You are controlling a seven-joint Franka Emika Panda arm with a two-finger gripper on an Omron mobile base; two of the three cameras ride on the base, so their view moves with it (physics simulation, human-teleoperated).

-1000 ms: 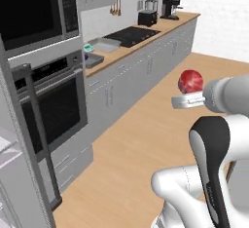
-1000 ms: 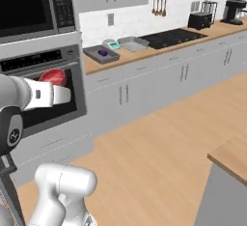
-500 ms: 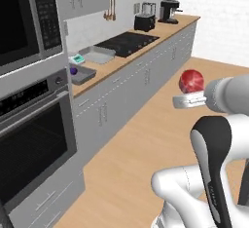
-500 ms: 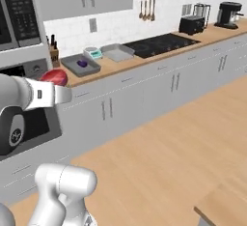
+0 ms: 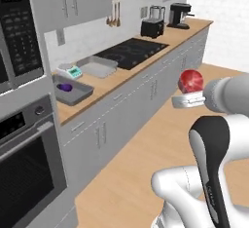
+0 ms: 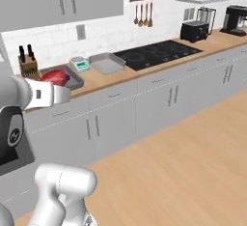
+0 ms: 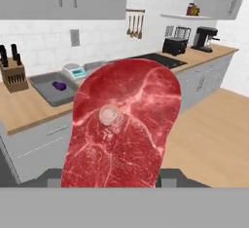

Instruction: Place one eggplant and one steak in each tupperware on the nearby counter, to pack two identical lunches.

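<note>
My gripper [image 5: 184, 100] is shut on a red marbled steak [image 5: 190, 80], held up in the air away from the counter [image 5: 121, 80]. In the hand view the steak [image 7: 124, 129] covers the centre and hides the fingertips. Two grey tupperware trays rest on the counter. The nearer tupperware [image 5: 74, 94] holds a small purple eggplant [image 5: 64, 87]. The second tupperware [image 5: 97, 66] sits beside the stovetop and looks empty. From the right base view the steak [image 6: 54, 77] partly hides the nearer tray, and the second tray [image 6: 107, 63] is in full sight.
A black stovetop [image 5: 131, 52], a toaster [image 5: 151, 27] and a coffee machine [image 5: 179, 15] stand further along the counter. A small kitchen scale [image 5: 69, 71] sits behind the trays and a knife block [image 6: 26, 65] near the wall. The oven [image 5: 24, 173] is at left. Wooden floor lies between me and the cabinets.
The whole picture has shifted as the base moved: the oven slid off to the left and the counter with the trays came nearer. The steak stays in my gripper.
</note>
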